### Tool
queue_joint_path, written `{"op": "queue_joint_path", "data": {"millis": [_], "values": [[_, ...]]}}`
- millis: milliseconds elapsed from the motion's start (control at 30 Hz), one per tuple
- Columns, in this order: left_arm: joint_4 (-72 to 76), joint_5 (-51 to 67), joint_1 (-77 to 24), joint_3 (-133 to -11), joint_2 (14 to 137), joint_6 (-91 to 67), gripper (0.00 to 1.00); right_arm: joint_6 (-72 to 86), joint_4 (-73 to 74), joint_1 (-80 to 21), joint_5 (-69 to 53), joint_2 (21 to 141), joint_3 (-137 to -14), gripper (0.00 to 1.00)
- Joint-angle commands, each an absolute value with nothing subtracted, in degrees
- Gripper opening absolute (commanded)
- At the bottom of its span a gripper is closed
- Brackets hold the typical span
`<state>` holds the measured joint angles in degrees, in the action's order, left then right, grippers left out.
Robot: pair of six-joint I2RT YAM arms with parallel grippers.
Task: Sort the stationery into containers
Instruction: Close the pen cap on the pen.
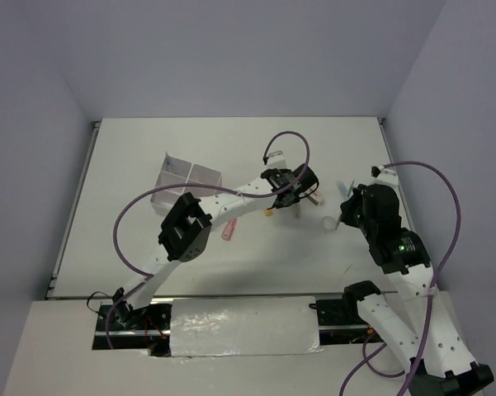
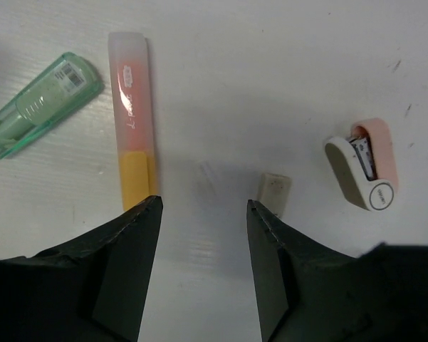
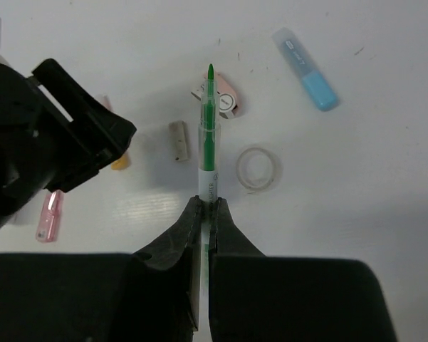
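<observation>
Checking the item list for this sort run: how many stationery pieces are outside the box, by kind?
Markers: 4 (green marker, orange marker, blue marker, pink marker)
Pens: 1 (green pen, gripped in the right tool)
Erasers: 1 (eraser)
Tape rings: 1 (tape ring)
Other: 1 (pink-and-white stapler-like piece)
Total: 8

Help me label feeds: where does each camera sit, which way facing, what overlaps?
Top: above and behind the bases, looking down at the table; left arm, right arm show.
Left wrist: looks down past the open left gripper at a marker and eraser.
Right wrist: looks down past the right gripper, shut on a pen.
Shared: both wrist views show the eraser.
</observation>
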<state>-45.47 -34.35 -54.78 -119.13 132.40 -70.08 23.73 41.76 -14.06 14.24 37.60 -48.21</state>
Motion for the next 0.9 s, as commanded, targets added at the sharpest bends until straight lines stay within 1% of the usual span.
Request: {"op": "queue_joint_path", "data": {"millis": [0,233,533,633,700,867], "values": [[-49.84,-37.18,-55.72,-122.61,134.03,-73.04,0.63,22.41,42.1,-13.8,12.31,36.48,-48.43,0.0],[-49.3,-36.56,-55.72,-125.06,139.21,-73.39,0.63,21.27,41.92,-13.8,9.5,34.28,-48.6,0.0],[-47.73,-39.11,-55.55,-125.25,141.24,-72.51,0.62,20.57,41.49,-13.8,5.98,32.7,-48.43,0.0],[-47.11,-38.32,-55.2,-125.59,142.03,-71.46,0.58,20.39,41.31,-13.89,5.63,32.7,-48.43,0.0],[-47.46,-37.62,-55.11,-125.86,142.91,-71.37,0.53,20.3,41.31,-13.8,5.71,32.7,-48.52,0.0],[-46.58,-36.39,-55.11,-123.93,143.44,-71.1,0.49,20.04,40.87,-13.89,5.45,33.13,-48.6,0.0]]}}
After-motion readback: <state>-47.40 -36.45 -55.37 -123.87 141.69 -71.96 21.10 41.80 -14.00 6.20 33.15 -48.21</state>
